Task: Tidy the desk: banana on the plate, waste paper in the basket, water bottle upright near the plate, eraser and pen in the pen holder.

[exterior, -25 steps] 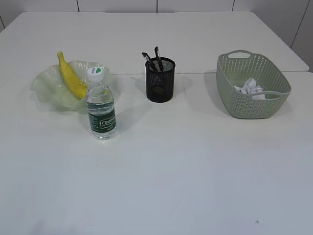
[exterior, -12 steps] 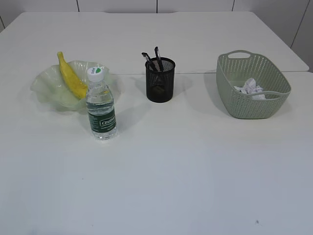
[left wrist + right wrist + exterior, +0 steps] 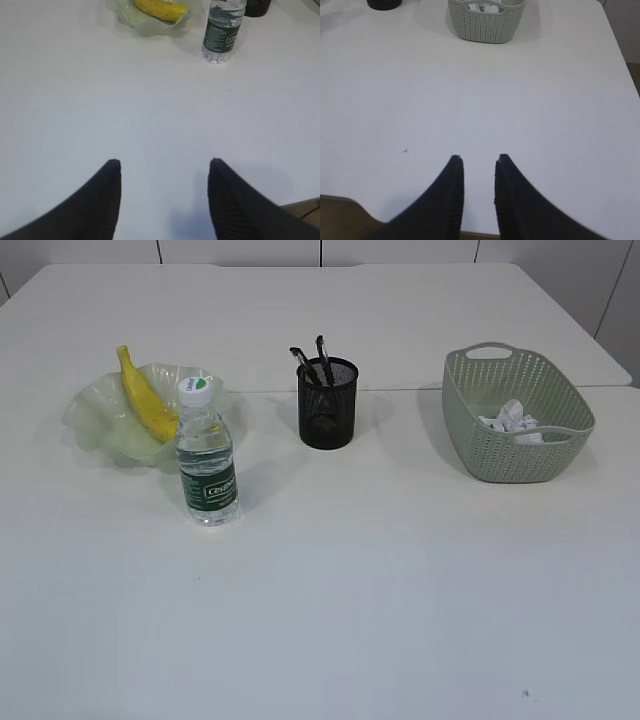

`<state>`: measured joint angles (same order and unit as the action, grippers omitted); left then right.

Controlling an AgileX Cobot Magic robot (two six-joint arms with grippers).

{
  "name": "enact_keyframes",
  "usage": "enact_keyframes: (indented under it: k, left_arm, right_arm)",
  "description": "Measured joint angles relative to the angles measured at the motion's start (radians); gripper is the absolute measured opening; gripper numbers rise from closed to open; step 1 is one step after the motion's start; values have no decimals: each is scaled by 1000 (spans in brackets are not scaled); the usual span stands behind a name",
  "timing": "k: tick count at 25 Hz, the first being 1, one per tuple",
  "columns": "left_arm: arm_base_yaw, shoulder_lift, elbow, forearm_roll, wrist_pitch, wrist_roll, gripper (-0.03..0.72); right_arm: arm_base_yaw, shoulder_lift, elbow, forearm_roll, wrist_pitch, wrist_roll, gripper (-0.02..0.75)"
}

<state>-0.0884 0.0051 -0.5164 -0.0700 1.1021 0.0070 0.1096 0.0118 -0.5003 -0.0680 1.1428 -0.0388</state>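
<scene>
Nearest the wrist cameras, both grippers hang over bare white bench (image 3: 350, 620) and hold nothing. The left gripper (image 3: 164, 165) has its two dark fingers (image 3: 107, 200) parted wide, with only bench surface between them. The right gripper (image 3: 477, 159) has its fingers (image 3: 451, 195) drawn much closer together, a narrow gap left between the tips, and nothing in that gap. Neither gripper shows in the exterior view.

Farther in, on the left of the exterior view, the water bottle (image 3: 206, 454) stands upright with its white cap on top and a dark green label around its lower half. It stands just in front of the plate (image 3: 100, 420), a pale green translucent dish with a wavy rim; whether the two touch cannot be told. The banana (image 3: 146, 400) lies in the plate, its stem end pointing up and away over the far rim.

Near the middle, a little farther back, the black mesh pen holder (image 3: 327, 404) stands upright with two dark pens (image 3: 322, 352) sticking out of its top. The eraser cannot be made out through the mesh.

On the right, the grey-green woven basket (image 3: 470, 420) sits well apart from the pen holder, and crumpled white waste paper (image 3: 514, 418) lies inside it.
</scene>
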Motion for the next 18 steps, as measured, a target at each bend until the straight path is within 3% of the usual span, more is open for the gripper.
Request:
enact_keyframes:
  k: [18]
  left_arm:
    - [0, 0, 8, 4, 1, 0, 387]
  right_arm:
    - [-20, -29, 0, 0, -2, 0, 169]
